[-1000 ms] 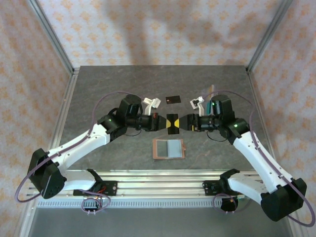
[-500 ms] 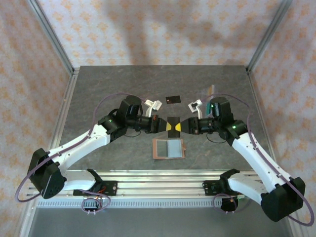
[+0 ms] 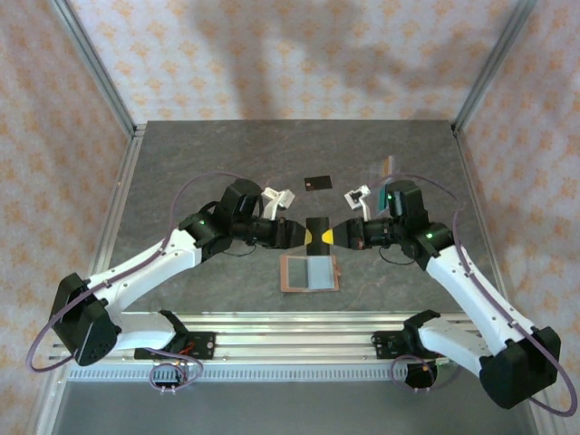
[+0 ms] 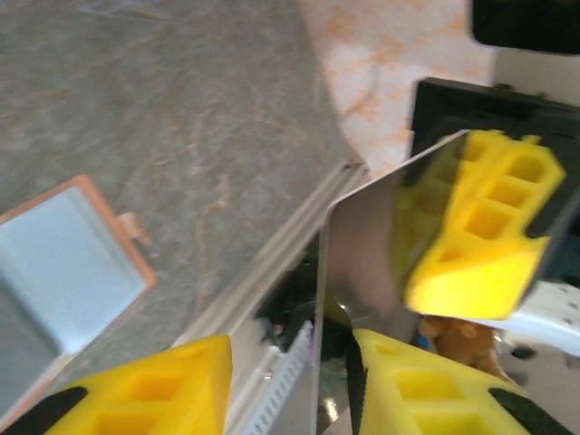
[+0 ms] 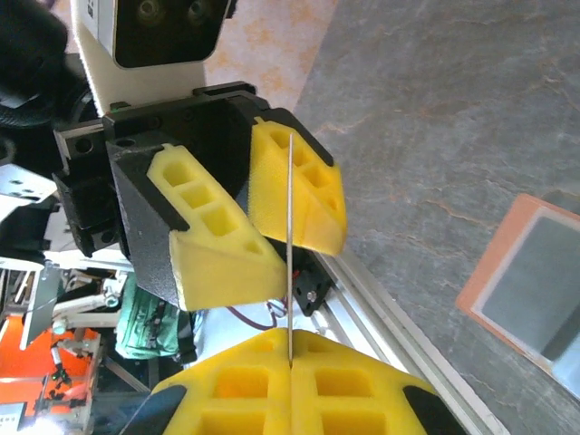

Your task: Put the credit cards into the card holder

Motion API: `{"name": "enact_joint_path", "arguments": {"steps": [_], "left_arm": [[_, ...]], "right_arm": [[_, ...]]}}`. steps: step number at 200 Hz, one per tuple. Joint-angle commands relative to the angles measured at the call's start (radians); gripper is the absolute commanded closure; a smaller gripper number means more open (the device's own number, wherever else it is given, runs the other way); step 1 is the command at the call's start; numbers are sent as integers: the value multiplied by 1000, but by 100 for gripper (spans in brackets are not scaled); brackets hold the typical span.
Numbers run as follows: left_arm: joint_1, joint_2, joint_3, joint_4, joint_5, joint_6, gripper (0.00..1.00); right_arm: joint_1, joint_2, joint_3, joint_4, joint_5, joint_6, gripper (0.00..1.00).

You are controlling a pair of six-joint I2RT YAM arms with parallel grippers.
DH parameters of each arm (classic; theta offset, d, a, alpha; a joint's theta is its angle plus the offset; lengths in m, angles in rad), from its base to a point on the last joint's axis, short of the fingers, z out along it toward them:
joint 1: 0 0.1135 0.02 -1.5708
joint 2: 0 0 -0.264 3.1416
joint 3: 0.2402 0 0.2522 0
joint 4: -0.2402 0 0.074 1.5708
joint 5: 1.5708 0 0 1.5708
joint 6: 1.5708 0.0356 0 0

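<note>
Here, above the grey stone-patterned bench (image 3: pixel 181 163), the two arms meet tip to tip. The right end effector (image 5: pixel 290 362) is clamped on a thin dark glossy plastic card (image 5: pixel 290 208), which it holds edge-on in the air. The left end effector (image 4: pixel 290 358) stands parted around the card's far end, with the card nearer one side. On the bench below lies the flat orange-brown card holder with a clear window (image 3: pixel 309 272). A black card with a small white mark (image 3: pixel 317 182) lies farther back.
</note>
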Motion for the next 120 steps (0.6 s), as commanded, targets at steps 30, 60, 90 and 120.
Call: {"name": "enact_joint_path", "arguments": {"steps": [30, 60, 90, 120], "left_arm": [[2, 4, -40, -208, -247, 83, 59], [-4, 56, -124, -148, -273, 64, 64], [-6, 145, -155, -130, -296, 77, 74], [-6, 214, -176, -111, -312, 85, 85]], "right_arm": [[1, 128, -77, -84, 101, -89, 100], [2, 242, -123, -58, 125, -113, 100], [4, 345, -169, 37, 133, -96, 100], [6, 427, -180, 73, 159, -124, 100]]}}
